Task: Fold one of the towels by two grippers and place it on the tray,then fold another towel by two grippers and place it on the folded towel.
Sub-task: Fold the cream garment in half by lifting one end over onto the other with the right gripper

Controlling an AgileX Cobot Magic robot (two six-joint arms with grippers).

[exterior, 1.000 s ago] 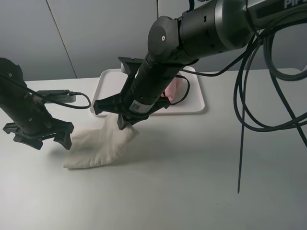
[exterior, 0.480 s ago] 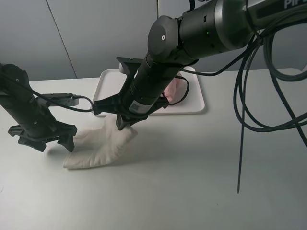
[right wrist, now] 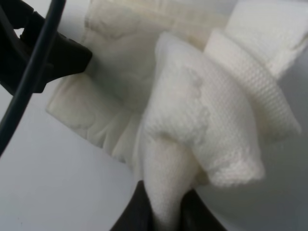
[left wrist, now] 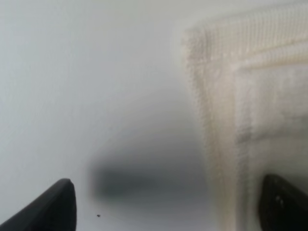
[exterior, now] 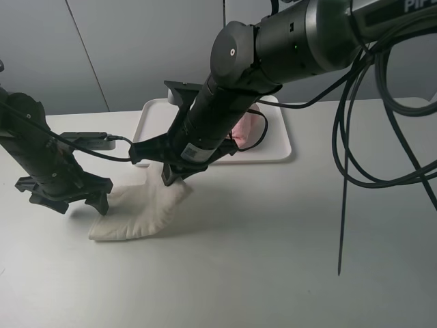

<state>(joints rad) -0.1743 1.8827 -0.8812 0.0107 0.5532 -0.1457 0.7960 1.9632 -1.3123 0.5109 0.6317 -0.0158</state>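
The cream-white towel (exterior: 140, 210) lies rumpled on the bench (exterior: 273, 260) in front of the tray, its far corner drawn up into a peak while the rest spreads flat toward the near left. In the right wrist view its terry weave and faint embossed pattern show clearly, with several layers bunched and folded over one another (right wrist: 202, 110). The right gripper (exterior: 175, 178) is clamped on that raised corner, a wad of cloth squeezed between its closed fingers (right wrist: 139, 207). The left gripper (exterior: 65, 199) sits low at the towel's left edge with its jaws spread wide; in the left wrist view one fingertip (left wrist: 284, 202) lies over the hemmed border of the cloth and the other over bare bench, so nothing is held.

Behind the right arm, the white tray (exterior: 153, 113) rests on the bench, and the pink towel (exterior: 251, 126) lies on it, mostly hidden by the arm. Black cables (exterior: 355, 123) hang in loops on the right. White letters on the arm's upper housing (exterior: 416, 5) are cut off by the frame edge, perhaps "PIP".
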